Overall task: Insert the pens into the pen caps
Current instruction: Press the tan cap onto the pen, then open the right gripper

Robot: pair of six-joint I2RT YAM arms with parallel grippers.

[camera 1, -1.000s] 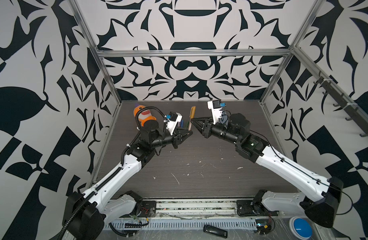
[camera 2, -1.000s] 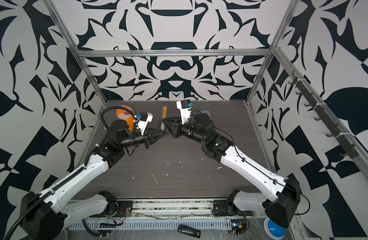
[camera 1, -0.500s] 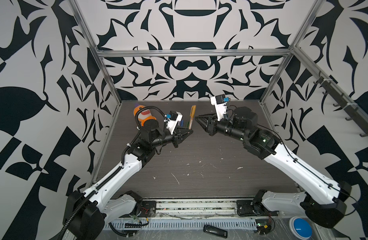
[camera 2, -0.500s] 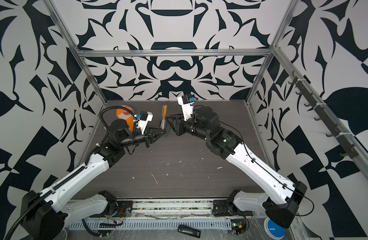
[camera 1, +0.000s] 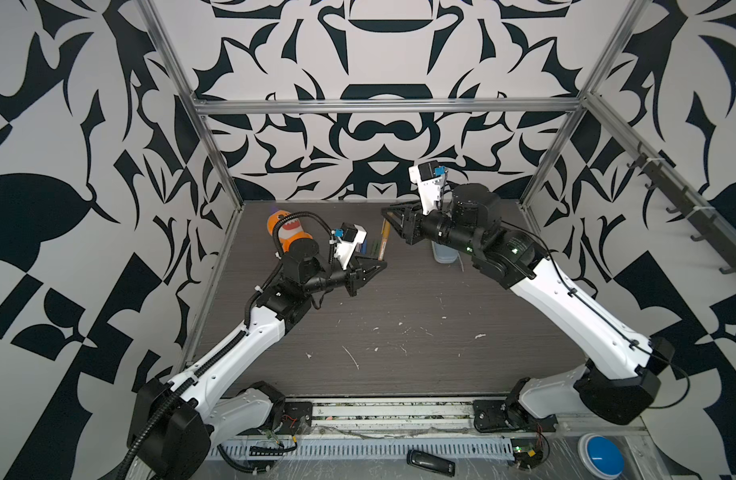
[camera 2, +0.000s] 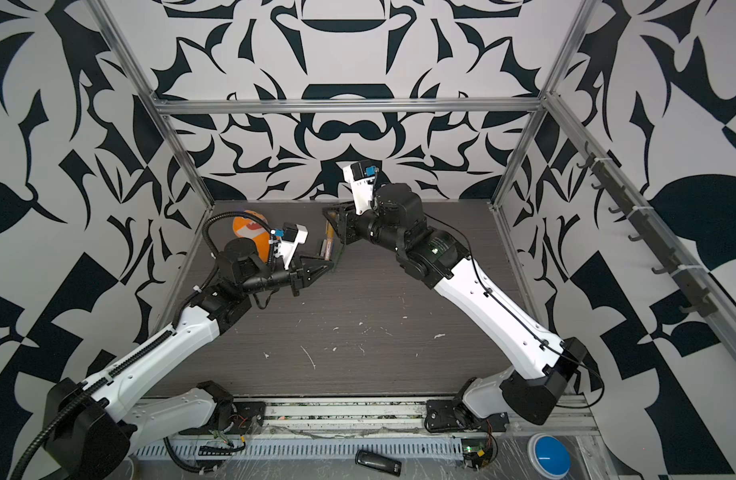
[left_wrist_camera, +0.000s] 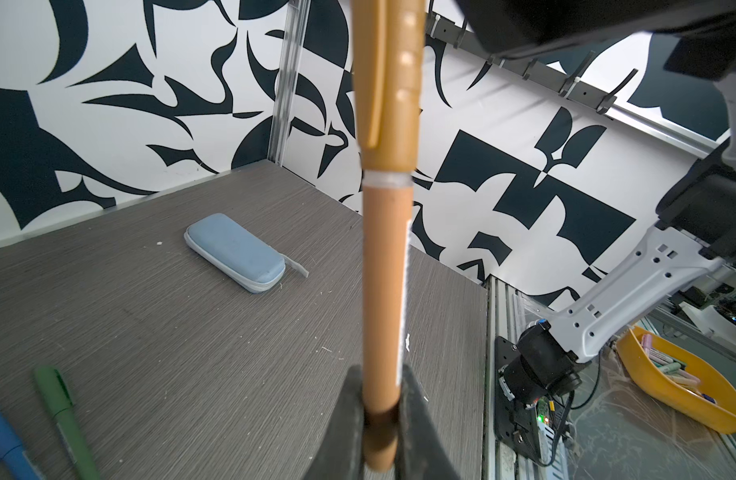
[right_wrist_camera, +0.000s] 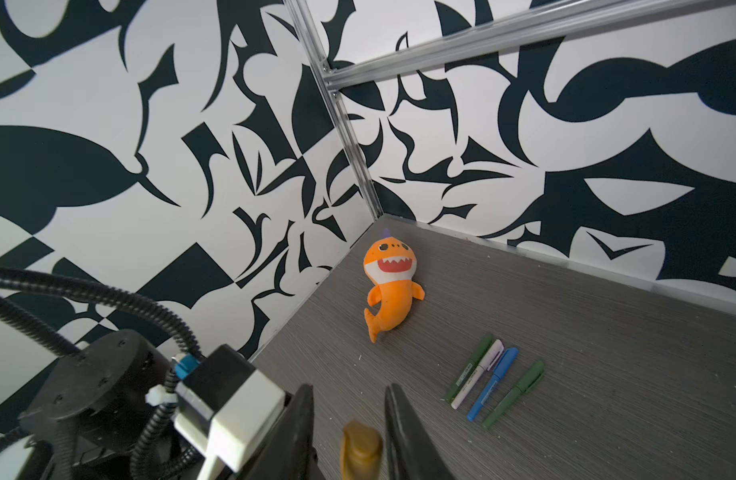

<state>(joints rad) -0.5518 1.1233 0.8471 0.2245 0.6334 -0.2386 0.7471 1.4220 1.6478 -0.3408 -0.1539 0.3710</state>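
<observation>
Pen (left_wrist_camera: 385,270), orange-brown: clamped in left pincer (left_wrist_camera: 380,376) | cap (right_wrist_camera: 360,451) fitted, between right pincer (right_wrist_camera: 349,390) jaws, apart

Bright even light, soft shadows, wide-angle distortion

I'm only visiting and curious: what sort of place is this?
Probably a robot testing cell: two white jointed robot arms over a dark woodgrain tabletop, boxed in by metal-framed, black-and-white patterned walls.

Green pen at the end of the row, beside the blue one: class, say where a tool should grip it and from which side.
Probably mid-barrel on the green pen, coming straight down and closing across its thin width: it lies flat, with a gap to the blue pen.
</observation>
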